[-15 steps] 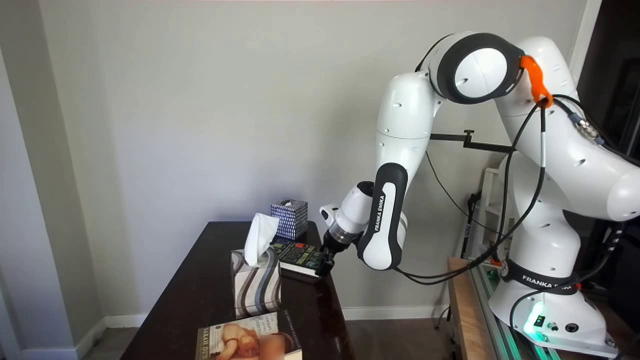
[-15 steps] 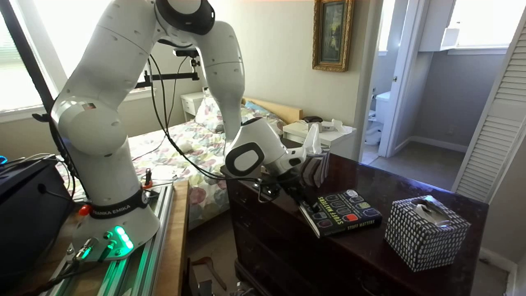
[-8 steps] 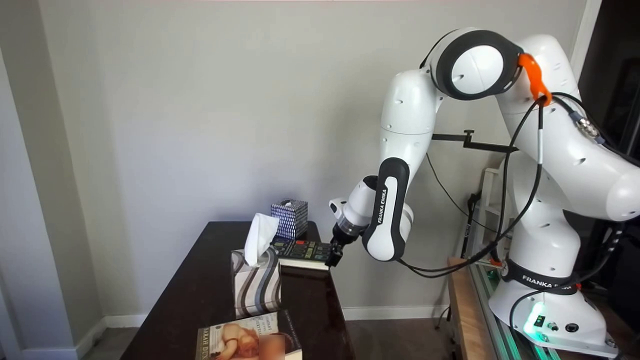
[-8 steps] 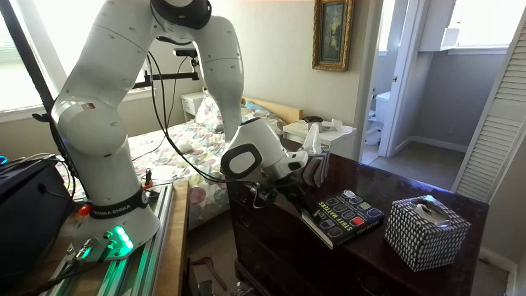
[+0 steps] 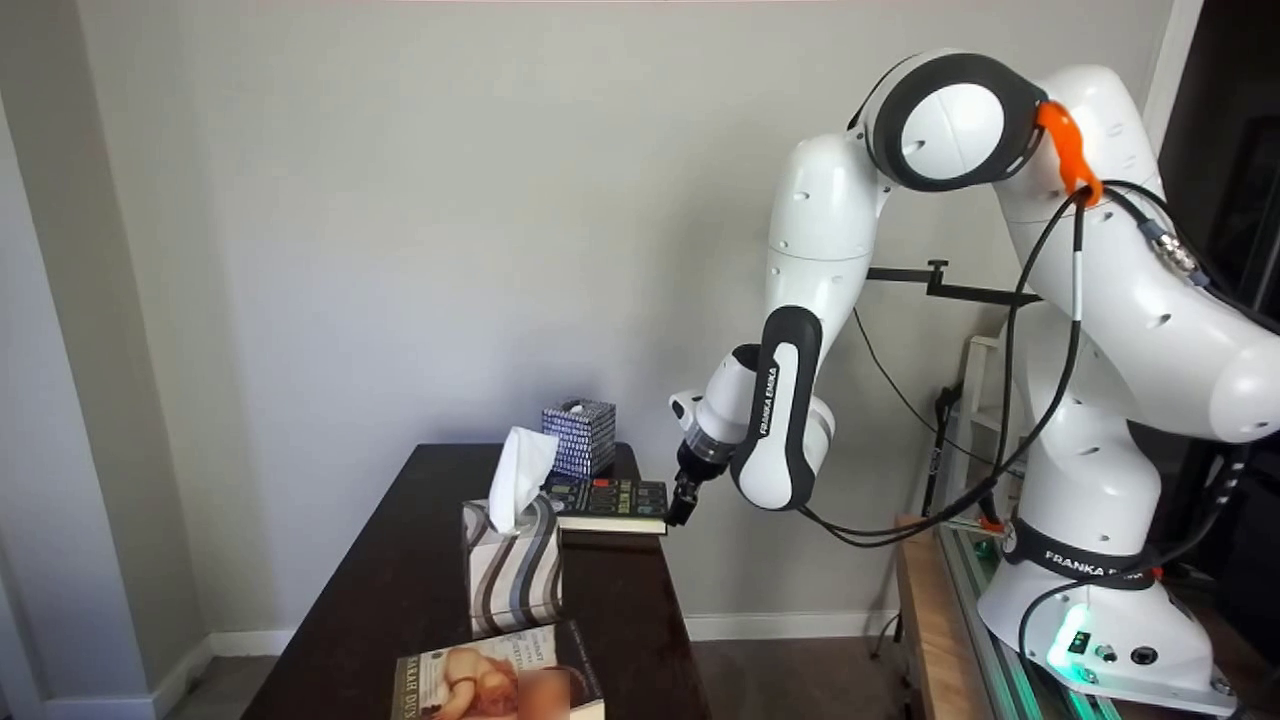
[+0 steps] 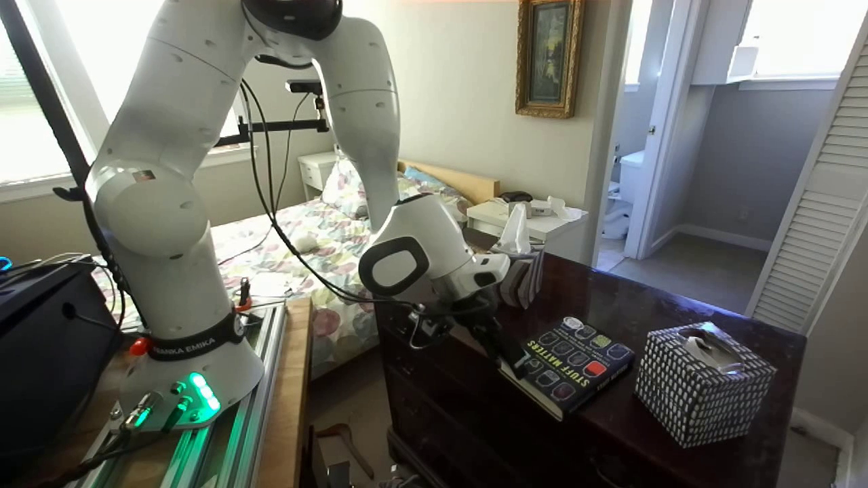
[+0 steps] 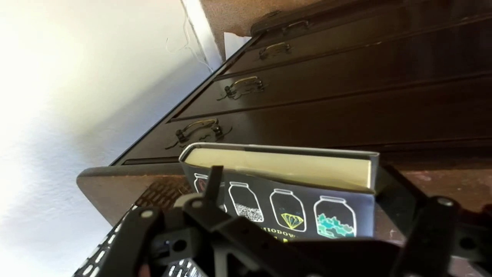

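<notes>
Since a second ago the dark Stuff Matters book (image 5: 610,500) has slid and turned toward the front edge of the dresser (image 5: 400,560), and the gripper (image 7: 300,171) has drawn back along with it. Left to right in an exterior view: at lower centre-left lies a paler book (image 5: 485,675); just behind it stands the striped tissue box (image 5: 515,575), white tissue (image 5: 522,472) poking up; then, mid-frame, the blue patterned tissue box (image 5: 582,438); the dark book, nearly flat in front of that box; the gripper at its right end; and the arm (image 5: 820,220) filling the right.

In the wrist view the jaws stand spread wide, gripping nothing: the left finger (image 7: 213,186) overlaps the cover, the right finger (image 7: 398,196) is at the book's end; how firmly either touches cannot be told. The page side seems to jut past the rim, so more dragging could tip the book onto the floor (image 5: 800,680). Without a grip, a finger might also skid off the cover and leave it crooked.
</notes>
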Available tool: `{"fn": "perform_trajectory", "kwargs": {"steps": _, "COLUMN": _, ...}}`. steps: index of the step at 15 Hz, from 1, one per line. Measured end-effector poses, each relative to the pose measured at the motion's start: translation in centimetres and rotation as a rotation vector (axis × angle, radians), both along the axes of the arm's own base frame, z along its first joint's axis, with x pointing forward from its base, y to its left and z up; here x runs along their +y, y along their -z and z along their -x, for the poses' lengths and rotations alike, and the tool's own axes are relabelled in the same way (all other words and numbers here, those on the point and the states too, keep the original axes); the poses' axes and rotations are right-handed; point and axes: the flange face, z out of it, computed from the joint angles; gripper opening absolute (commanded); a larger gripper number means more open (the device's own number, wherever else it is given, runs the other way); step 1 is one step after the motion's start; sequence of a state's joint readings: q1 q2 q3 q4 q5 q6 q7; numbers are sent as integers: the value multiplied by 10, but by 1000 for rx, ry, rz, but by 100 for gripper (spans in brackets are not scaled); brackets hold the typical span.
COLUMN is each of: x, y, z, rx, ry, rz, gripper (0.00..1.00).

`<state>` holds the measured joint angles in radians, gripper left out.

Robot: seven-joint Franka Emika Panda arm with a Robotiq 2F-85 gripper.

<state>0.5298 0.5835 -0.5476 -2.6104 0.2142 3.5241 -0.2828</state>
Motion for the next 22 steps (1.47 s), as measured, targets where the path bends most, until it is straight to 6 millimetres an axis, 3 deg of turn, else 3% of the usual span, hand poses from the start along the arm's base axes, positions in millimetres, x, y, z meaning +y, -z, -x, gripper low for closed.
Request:
{"fn": "perform_trajectory", "kwargs": {"steps": 4, "x": 18, "y": -23, "z": -2, "rx": 9, "ry": -8, "rz": -94, "gripper": 100}}
{"fn": "perform_trajectory", "kwargs": {"steps": 5, "x": 20, "y": -30, "z": -3, "rx": 2, "ry": -8, "rz": -111, "gripper": 75}}
{"fn": "perform_trajectory", "kwargs": {"steps": 6, "x": 19, "y": -38, "z": -4, "rx": -6, "ry": -8, "rz": -117, "gripper": 74}}
{"fn": "perform_trajectory", "kwargs": {"steps": 16, "x": -61, "y": -54, "z": 7, "rx": -39, "ry": 149, "rz": -68, "gripper": 2}}
{"fn": "perform_trajectory", "kwargs": {"steps": 22, "x": -84, "y": -31, "z": 13, "rx": 1, "ry": 193, "rz": -44, "gripper": 0}}
